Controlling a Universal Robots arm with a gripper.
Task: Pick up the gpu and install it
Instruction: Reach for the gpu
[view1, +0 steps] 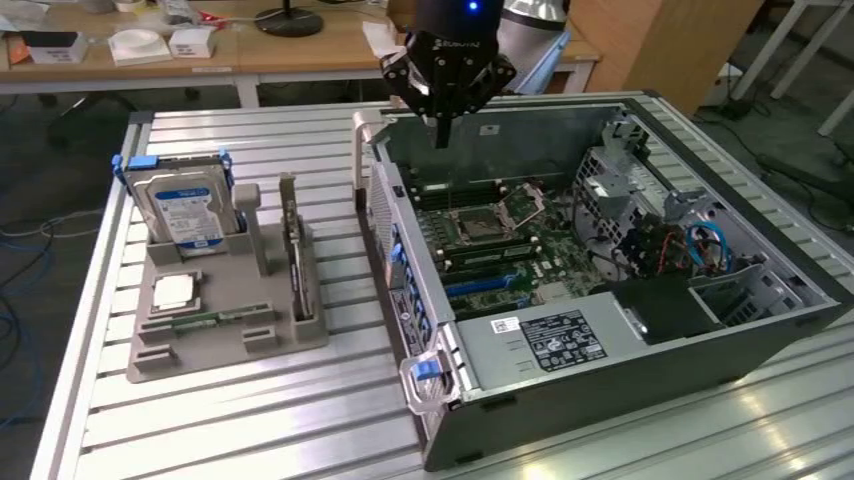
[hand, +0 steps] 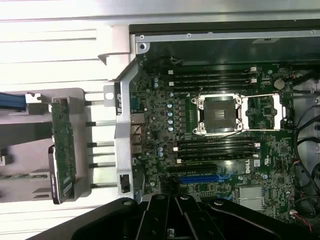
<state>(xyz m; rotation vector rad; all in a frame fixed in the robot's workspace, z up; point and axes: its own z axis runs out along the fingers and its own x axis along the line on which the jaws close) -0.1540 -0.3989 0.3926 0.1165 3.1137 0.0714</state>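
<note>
- We see the fingers (view1: 439, 132) pressed together, holding nothing, above the open computer case (view1: 641, 385).
- The gpu (view1: 302, 270) stands on edge in the grey holder (view1: 200, 352) beside the case.

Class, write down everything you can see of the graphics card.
The graphics card is a thin, flat rectangular board standing on its long edge in a slot of the grey holder, beside the open computer case. Seen from the wrist, its face is green and dotted with small parts, with a dark piece at one end. Only the holder touches it; the gripper hangs apart, over the case.
</note>
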